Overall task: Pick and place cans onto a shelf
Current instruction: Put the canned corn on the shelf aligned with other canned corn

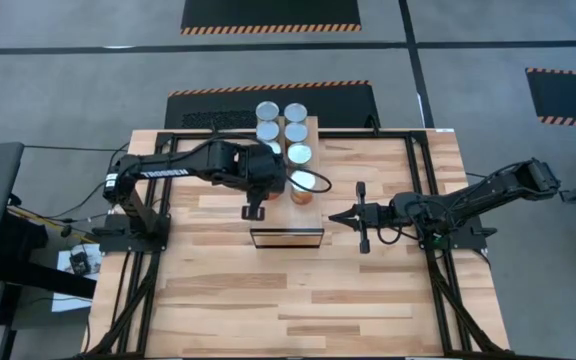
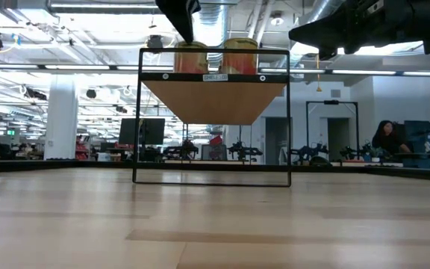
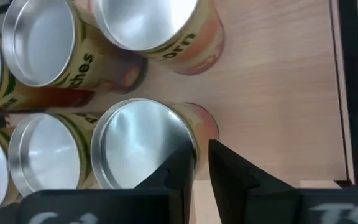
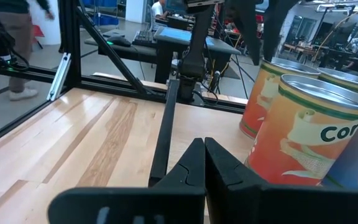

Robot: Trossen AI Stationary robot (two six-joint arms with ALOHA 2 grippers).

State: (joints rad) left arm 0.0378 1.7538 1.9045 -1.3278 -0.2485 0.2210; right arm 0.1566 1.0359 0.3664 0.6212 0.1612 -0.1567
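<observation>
Several cans stand upright on the shelf's plank top (image 1: 286, 215), among them an orange "Corn" can (image 1: 308, 183) near its front end. My left gripper (image 3: 201, 163) comes down from above on the front can (image 3: 140, 146) beside it; my arm hides that can in the high view. It shows in the low view (image 2: 190, 57), left of the Corn can (image 2: 239, 55). My right gripper (image 1: 332, 217) is shut and empty, level, right of the shelf. My left gripper is part open astride the front can's rim (image 3: 194, 144), on the side toward the shelf's front end. One finger (image 3: 178, 167) is over the can's silvery top and one finger (image 3: 232, 171) is outside its wall. The fingers point down. The can stands upright on the shelf.
The shelf (image 2: 215, 101) is a plank on a black frame, open underneath, with bare plank between the front cans and its front edge. The slatted wooden tabletop (image 1: 298, 290) stretches in front of it. People and desks show in the room beyond.
</observation>
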